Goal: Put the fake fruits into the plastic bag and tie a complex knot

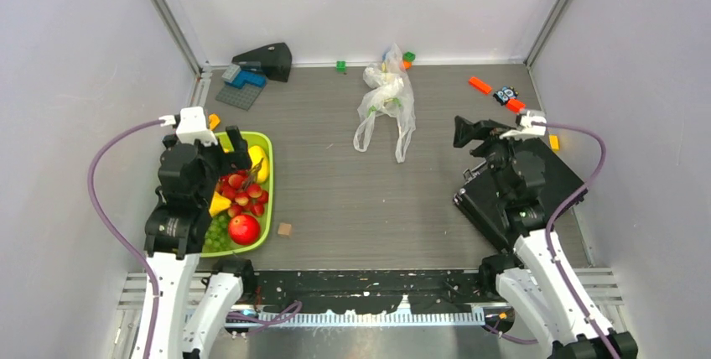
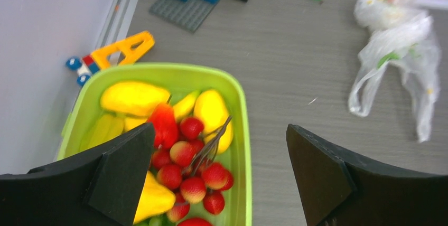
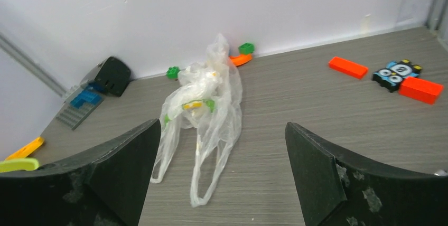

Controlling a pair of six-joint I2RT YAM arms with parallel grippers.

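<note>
The grey wood-grain table fills the overhead view between pale walls. At lower right a black case lies flat under the right arm, and the right gripper hangs above the table with its jaws spread wide and holding nothing. At lower left the left gripper hovers over the lime-green tray, its jaws likewise parted and empty. The plastic bag lies crumpled at upper centre, near the back wall and well apart from both grippers, its handle loops trailing toward the bottom of the frame; small yellow and green bits show through the film. The fake fruits are heaped in the tray: yellow pieces toward its far end, small round red fruits on brown stems in the middle, a red apple and green grapes at the near end. Orange bricks sit at upper right, and a small brown cube lies just right of the tray.
</note>
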